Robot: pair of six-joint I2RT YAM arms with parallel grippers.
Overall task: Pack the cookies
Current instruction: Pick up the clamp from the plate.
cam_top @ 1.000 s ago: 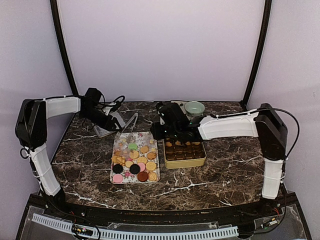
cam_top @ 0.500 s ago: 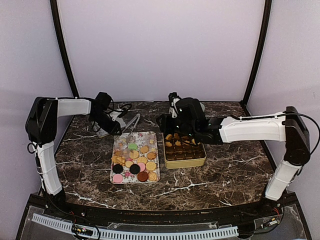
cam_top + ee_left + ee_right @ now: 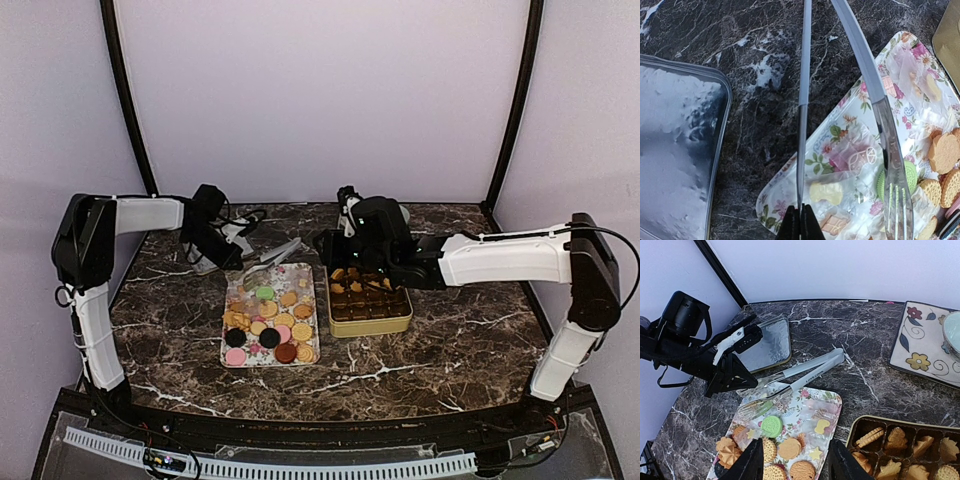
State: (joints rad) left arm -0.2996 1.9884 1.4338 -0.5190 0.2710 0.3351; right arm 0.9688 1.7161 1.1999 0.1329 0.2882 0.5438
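Near the middle of the surface (image 3: 470, 335), cookies (image 3: 268, 325) lie on a flowery tray (image 3: 832, 401) and in the gold tin (image 3: 854, 426) just right of it, the left jaws pinching one arm of the tongs (image 3: 812, 371), the right jaws part-open and empty above the tin's far-left corner.

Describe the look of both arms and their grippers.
The left arm and right arm have rounded white shells with black joints, and thin black cables run along them. The left gripper has slim black fingers. The right gripper has broader black fingers.
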